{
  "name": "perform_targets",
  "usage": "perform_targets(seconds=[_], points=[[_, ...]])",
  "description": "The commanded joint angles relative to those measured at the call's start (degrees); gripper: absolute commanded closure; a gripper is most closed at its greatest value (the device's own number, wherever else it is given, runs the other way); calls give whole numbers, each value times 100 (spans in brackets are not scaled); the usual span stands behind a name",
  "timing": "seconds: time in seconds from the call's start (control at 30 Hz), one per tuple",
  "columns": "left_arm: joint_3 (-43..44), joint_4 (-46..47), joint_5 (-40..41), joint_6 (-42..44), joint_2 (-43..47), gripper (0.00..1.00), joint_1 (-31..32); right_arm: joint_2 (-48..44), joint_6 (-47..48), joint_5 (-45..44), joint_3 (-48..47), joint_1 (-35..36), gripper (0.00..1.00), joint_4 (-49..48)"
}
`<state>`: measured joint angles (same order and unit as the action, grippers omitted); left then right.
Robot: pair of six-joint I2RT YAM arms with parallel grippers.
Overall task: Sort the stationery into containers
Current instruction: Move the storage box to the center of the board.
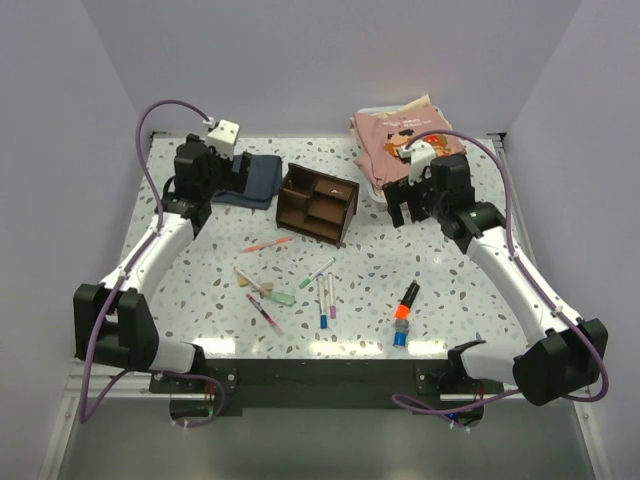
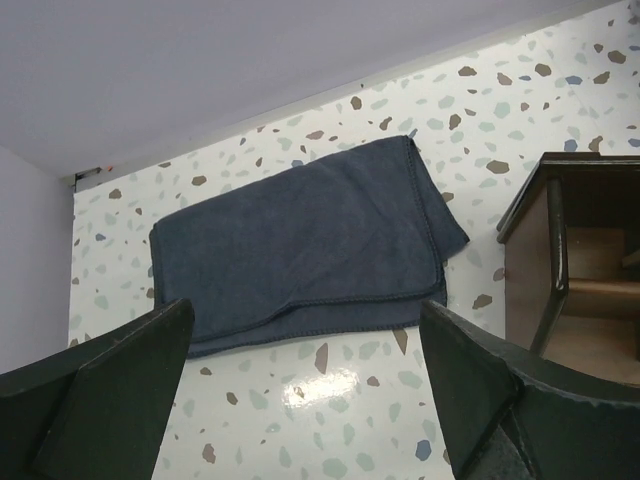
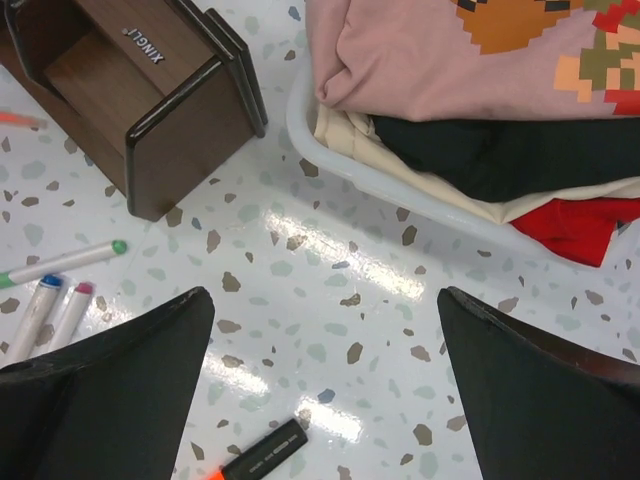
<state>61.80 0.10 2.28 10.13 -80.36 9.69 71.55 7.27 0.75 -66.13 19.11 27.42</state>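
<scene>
The dark brown wooden organiser (image 1: 318,205) lies tipped at the back middle, its open compartments showing; it also shows in the left wrist view (image 2: 575,270) and the right wrist view (image 3: 150,90). Loose stationery lies nearer the front: an orange pen (image 1: 268,244), a green-capped pen (image 1: 320,272), blue-capped (image 1: 322,305) and pink-capped (image 1: 331,296) pens, a red pen (image 1: 264,313), a pale green eraser (image 1: 282,297), a black-orange marker (image 1: 407,298) and a blue-capped bottle (image 1: 400,338). My left gripper (image 2: 305,310) is open and empty, above the table by the cloth. My right gripper (image 3: 325,295) is open and empty beside the organiser.
A dark blue folded cloth (image 2: 300,250) lies left of the organiser, at the back. A white bin (image 3: 400,190) with pink clothes (image 1: 400,135) stands at the back right, close to my right gripper. Walls enclose the table on three sides.
</scene>
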Motion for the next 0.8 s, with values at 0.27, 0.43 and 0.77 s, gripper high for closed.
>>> perform_targets(seconds=[0.27,0.43,0.77], points=[[745,-606,-483,-46,-427,0,-29,648,-1314,982,-775,319,14,-1240],[781,-897,-290,-160,-516,0,-29,1931,-2473,-31,-1727,584,21,-861],[588,-792,-387,-521,-200,0,-29,3084,-3547,-910,-2729,927,40,-44]])
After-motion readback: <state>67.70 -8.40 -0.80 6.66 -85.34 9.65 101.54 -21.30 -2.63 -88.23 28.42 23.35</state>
